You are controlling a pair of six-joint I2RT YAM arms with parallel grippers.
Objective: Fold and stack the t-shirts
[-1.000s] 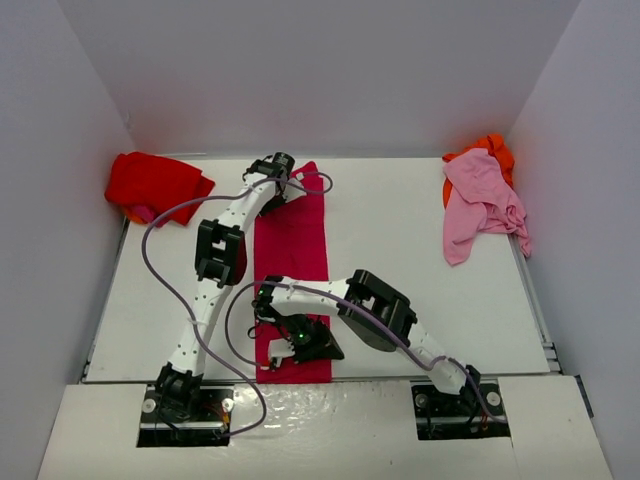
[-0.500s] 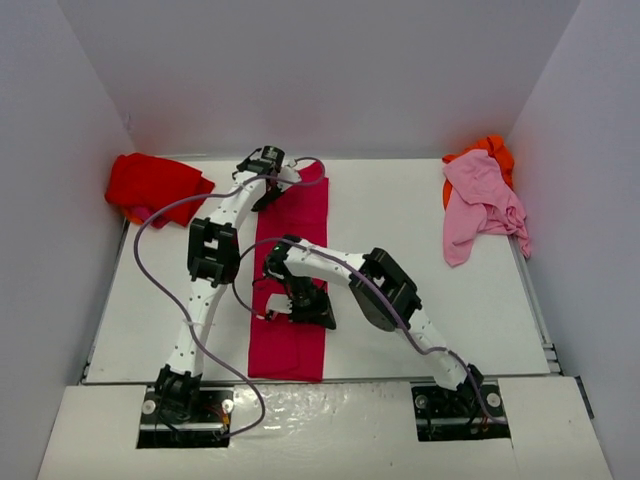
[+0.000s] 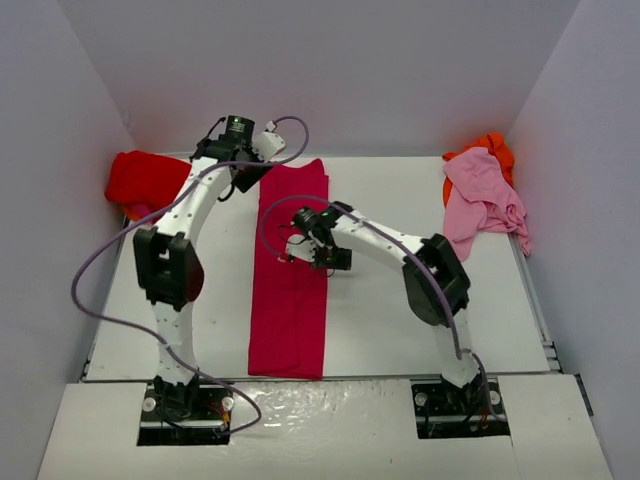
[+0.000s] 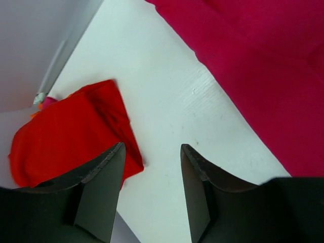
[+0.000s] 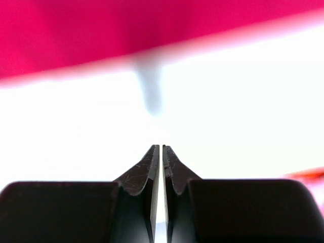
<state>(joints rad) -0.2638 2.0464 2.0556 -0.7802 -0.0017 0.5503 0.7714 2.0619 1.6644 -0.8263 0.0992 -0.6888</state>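
Observation:
The crimson-magenta t-shirt [image 3: 290,280] lies as a long narrow strip from the table's back to its front edge. It also shows in the left wrist view [image 4: 263,66] and the right wrist view [image 5: 152,30]. My left gripper [image 3: 238,180] [image 4: 152,149] is open and empty over bare table, between the strip's far end and the folded bright red t-shirt [image 3: 150,185] [image 4: 66,131]. My right gripper [image 3: 330,258] [image 5: 160,148] is shut and empty at the strip's right edge. The pale pink t-shirt [image 3: 480,200] lies crumpled on the orange t-shirt [image 3: 492,150] at the back right.
White walls close in the table [image 3: 400,300] on the left, back and right. A bit of pink and orange cloth peeks out under the red shirt [image 3: 140,213]. The left arm's purple cable [image 3: 100,270] loops over the table's left side.
My right gripper has moved from the strip's near end up to its middle right edge. My left gripper has swung left off the strip's far end toward the red shirt.

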